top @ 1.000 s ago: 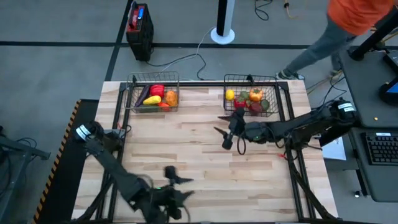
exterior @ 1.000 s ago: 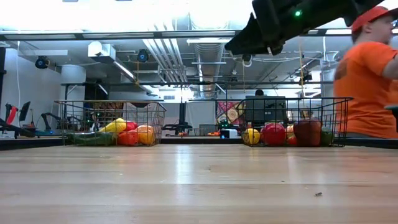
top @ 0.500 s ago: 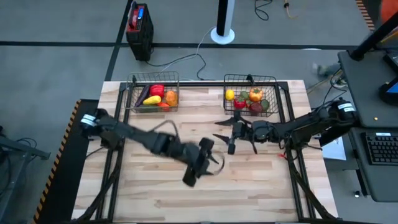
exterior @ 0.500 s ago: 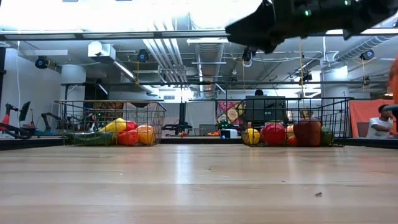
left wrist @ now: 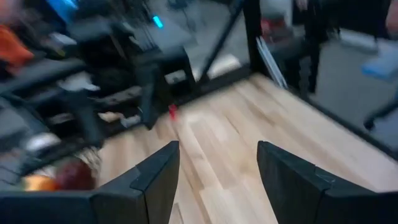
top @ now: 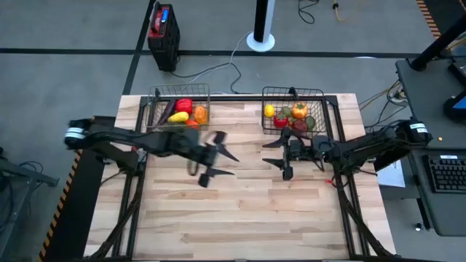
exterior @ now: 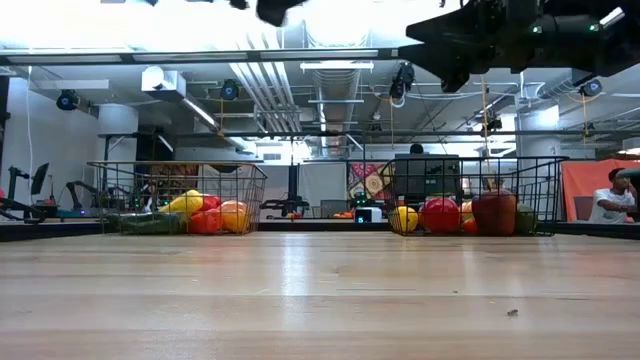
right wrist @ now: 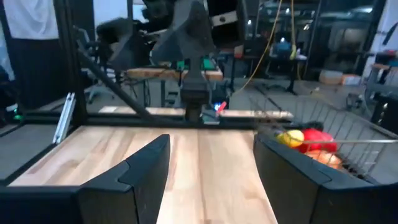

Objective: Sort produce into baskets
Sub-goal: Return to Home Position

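Note:
Two dark wire baskets stand along the table's far edge. The left basket (top: pixel 178 109) holds red, yellow, orange and dark produce (top: pixel 183 110). The right basket (top: pixel 293 116) holds a yellow, an orange, red and green pieces (top: pixel 291 115). Both baskets also show in the low view (exterior: pixel 180 200) (exterior: pixel 465 195). My left gripper (top: pixel 233 166) is open and empty, above the table in front of the left basket. My right gripper (top: pixel 266 153) is open and empty, in front of the right basket. The two grippers face each other. The wrist views (left wrist: pixel 217 180) (right wrist: pixel 211 174) show nothing between the fingers.
Bare wooden tabletop (top: pixel 240 211) spreads over the middle and near half. The metal frame rails (top: pixel 138 175) (top: pixel 342 182) run along both sides. A desk with a keyboard (top: pixel 445 175) stands to the right of the table, and a red box (top: pixel 162 25) stands on the floor beyond it.
My left gripper has swung from the table's near edge toward the far edge, turning about, and now stands in front of the left basket, still open. My right gripper has drawn back a little toward the table's right edge. A person in orange has left the far right.

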`<state>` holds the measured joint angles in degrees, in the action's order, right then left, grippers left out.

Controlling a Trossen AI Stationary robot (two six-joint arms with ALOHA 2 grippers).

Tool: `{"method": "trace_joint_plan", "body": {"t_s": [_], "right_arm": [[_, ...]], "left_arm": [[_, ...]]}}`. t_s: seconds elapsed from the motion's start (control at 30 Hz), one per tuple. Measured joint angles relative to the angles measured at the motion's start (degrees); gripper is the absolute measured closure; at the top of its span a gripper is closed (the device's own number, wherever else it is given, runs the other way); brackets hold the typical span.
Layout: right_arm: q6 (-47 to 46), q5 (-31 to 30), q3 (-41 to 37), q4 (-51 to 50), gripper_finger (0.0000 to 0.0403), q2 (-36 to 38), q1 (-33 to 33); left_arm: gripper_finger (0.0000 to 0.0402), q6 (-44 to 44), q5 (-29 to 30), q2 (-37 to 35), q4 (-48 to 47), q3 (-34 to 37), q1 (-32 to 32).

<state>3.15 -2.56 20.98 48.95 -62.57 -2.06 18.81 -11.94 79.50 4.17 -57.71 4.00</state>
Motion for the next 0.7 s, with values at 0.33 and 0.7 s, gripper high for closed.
{"method": "trace_joint_plan", "body": {"t_s": [0.33,0.7], "right_arm": [[0.94,-0.42,-7.20,-0.32,0.0179,13.29,0.87],[-1.92,-1.97,-17.48,-2.33,0.0179,31.15,0.98]], "left_arm": [[0.0203,-8.32,4.66,-29.80,13.96,27.40,-6.73],[0.0203,-10.26,11.14,-57.04,7.61,39.72,-9.19]]}}
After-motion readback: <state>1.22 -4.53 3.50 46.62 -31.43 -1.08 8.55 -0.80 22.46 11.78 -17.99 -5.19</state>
